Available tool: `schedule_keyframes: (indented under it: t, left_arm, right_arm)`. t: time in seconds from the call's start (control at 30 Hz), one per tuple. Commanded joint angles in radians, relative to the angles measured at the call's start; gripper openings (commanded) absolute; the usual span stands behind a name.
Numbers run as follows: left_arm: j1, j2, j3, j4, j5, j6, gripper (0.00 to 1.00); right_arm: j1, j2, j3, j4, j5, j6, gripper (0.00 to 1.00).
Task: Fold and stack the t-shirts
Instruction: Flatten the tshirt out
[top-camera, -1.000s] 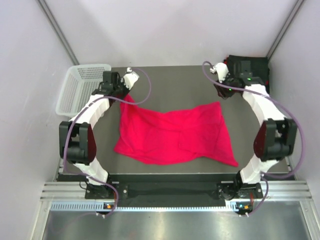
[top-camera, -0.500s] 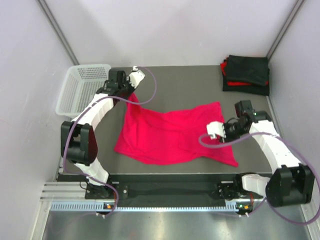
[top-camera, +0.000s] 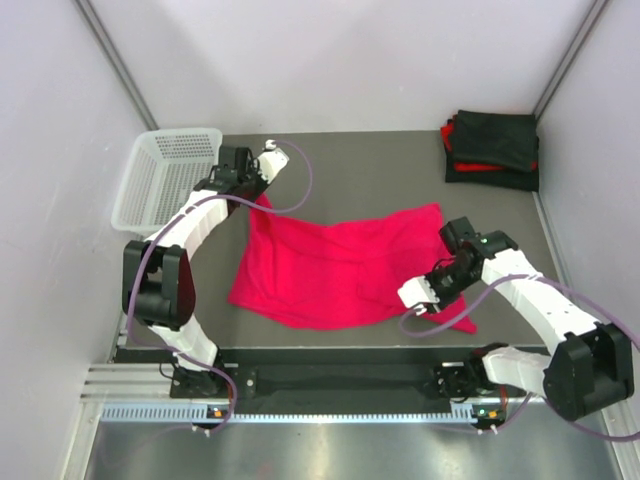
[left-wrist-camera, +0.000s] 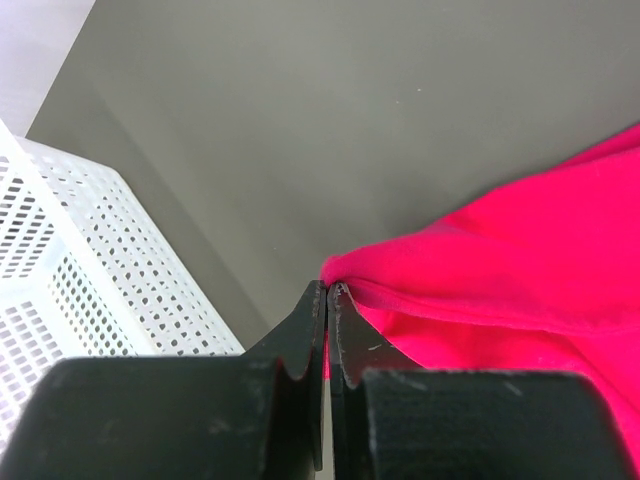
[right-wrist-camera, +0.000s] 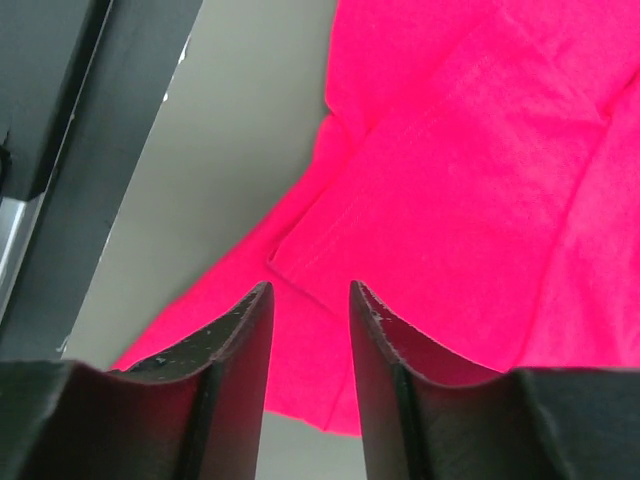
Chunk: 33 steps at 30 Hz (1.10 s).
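A crimson red t-shirt (top-camera: 340, 265) lies spread and rumpled across the middle of the table. At its far left corner my left gripper (top-camera: 256, 194) is shut on the hem, and the left wrist view shows red cloth (left-wrist-camera: 520, 270) pinched between the closed jaws of the left gripper (left-wrist-camera: 328, 290). My right gripper (top-camera: 437, 285) hovers over the shirt's near right part. There the right gripper (right-wrist-camera: 310, 290) is open by a narrow gap with nothing between the fingers, and red cloth (right-wrist-camera: 460, 150) lies below. Folded black t-shirts (top-camera: 492, 145) are stacked at the back right corner, with some red showing at the stack's edges.
A white mesh basket (top-camera: 165, 175) stands at the back left, close beside my left gripper, and fills the left of the left wrist view as the basket (left-wrist-camera: 80, 260). The black front rail (right-wrist-camera: 70, 150) runs just in front of my right gripper. Grey walls close in the table.
My right arm has swung from the back right stack forward to the red shirt's near right part, its jaws narrowing a little. The left gripper keeps its hold on the far left corner.
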Motion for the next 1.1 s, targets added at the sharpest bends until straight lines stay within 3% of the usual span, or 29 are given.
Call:
schedule_keyframes:
  t: [0.0, 0.9, 1.0, 1.07]
  left_arm:
    - [0.001, 0.0, -0.011, 0.02, -0.002, 0.005, 0.0]
    - [0.001, 0.025, 0.009, 0.04, -0.042, 0.01, 0.0]
    - [0.001, 0.036, 0.019, 0.039, -0.035, 0.01, 0.0]
    - [0.001, 0.042, 0.026, 0.04, -0.037, 0.008, 0.0]
  right_arm:
    - [0.038, 0.014, -0.018, 0.029, -0.032, 0.033, 0.35]
    - [0.072, 0.11, -0.085, 0.138, 0.064, 0.078, 0.38]
    - [0.073, 0.109, -0.086, 0.141, 0.068, 0.085, 0.35]
    - [0.072, 0.109, -0.081, 0.147, 0.068, 0.094, 0.27]
